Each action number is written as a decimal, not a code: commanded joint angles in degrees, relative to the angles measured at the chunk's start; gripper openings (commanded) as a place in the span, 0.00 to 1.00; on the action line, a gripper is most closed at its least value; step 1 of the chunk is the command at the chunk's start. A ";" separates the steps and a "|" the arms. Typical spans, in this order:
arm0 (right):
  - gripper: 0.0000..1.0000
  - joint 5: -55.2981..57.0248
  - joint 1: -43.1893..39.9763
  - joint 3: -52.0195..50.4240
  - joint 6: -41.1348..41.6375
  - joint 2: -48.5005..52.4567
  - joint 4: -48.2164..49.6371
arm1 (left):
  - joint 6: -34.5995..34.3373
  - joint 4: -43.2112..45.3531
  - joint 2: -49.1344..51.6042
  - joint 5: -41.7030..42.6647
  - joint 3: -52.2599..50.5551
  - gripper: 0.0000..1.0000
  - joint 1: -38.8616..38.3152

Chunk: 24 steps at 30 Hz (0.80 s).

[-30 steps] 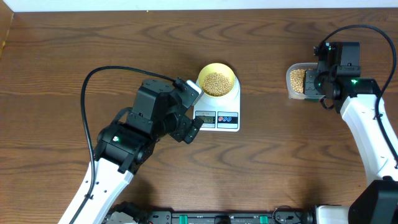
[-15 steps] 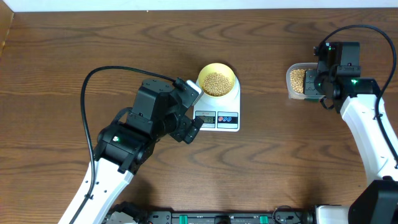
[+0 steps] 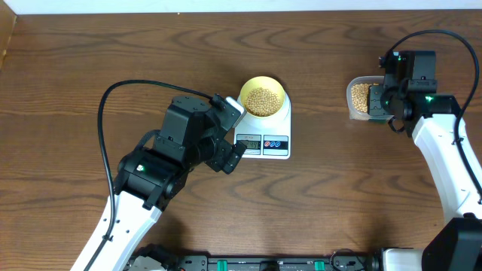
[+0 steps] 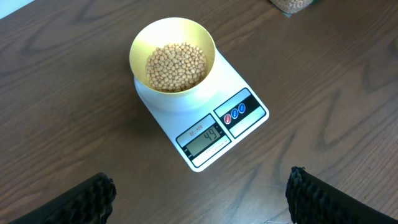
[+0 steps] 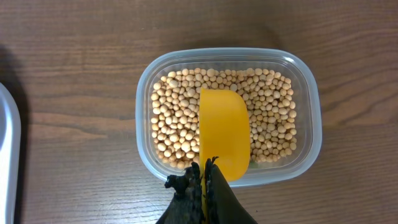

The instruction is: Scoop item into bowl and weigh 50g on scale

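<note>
Nothing has shifted over the last second. The bowl (image 4: 138,43) of beans (image 4: 176,65) sits on the rear of the scale (image 4: 239,74), mid-table, with the left gripper (image 4: 199,196) poised just in front of it, spread wide and holding nothing. The right gripper (image 5: 204,180) remains pressed together on the handle end of the yellow scoop (image 5: 224,130), which lies over more beans in the clear tub (image 5: 142,124), well apart to the right.

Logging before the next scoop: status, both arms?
Left gripper open, hovering short of the scale. Right gripper shut on yellow scoop, above the tub of beans. Bowl of beans on scale, display looks like 49. Nothing between tub and scale.
</note>
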 commanded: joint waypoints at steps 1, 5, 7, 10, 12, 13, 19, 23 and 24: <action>0.01 -0.33 -0.28 -0.09 -1.46 0.04 0.17 | -0.02 0.02 -0.61 -0.17 0.24 0.90 0.31; 0.01 -0.33 -0.28 -0.09 -1.49 0.04 0.15 | -0.02 0.02 -0.61 -0.17 0.24 0.90 0.31; 0.01 -0.33 -0.28 -0.09 -1.49 0.04 0.17 | -0.02 0.02 -0.61 -0.17 0.24 0.90 0.31; 0.01 -0.33 -0.31 -0.09 -1.79 0.04 0.20 | -0.02 0.02 -0.61 -0.17 0.24 0.90 0.31; 0.01 -0.33 -0.31 -0.09 -3.04 0.04 0.17 | -0.02 0.02 -0.61 -0.17 0.24 0.90 0.31; 0.01 -0.31 -0.31 -0.09 -3.52 0.04 0.20 | -0.02 0.02 -0.61 -0.17 0.24 0.89 0.31; 0.01 -0.28 -0.28 -0.09 -4.98 0.13 0.72 | -0.02 0.02 -0.61 -0.17 0.24 0.90 0.31; 0.01 -0.28 -0.28 -0.09 -5.40 0.57 1.38 | -0.02 0.02 -0.61 -0.17 0.24 0.90 0.31; 0.01 -0.31 -0.28 -0.09 -5.62 0.76 1.55 | -0.02 0.02 -0.61 -0.17 0.24 0.90 0.31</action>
